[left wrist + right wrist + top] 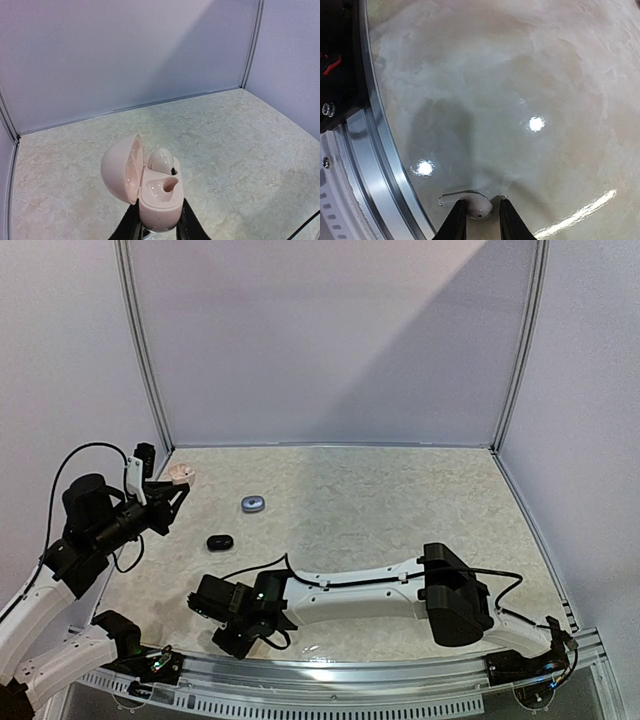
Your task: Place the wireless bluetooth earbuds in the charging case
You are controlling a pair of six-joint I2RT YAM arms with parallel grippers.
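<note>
Just beside rail (375, 165): right gripper (481, 204) flanks bud (479, 210), grip unclear; off-centre squeeze may pop bud out. Left gripper (157, 221) clamps case (160, 200).

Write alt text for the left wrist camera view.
An open pink earbud case is gripped between the left hand's two black fingers, its lid swung to the left. One pale earbud is seated at the back; the front socket is empty. Behind are a pale marbled table and lilac walls.
</note>
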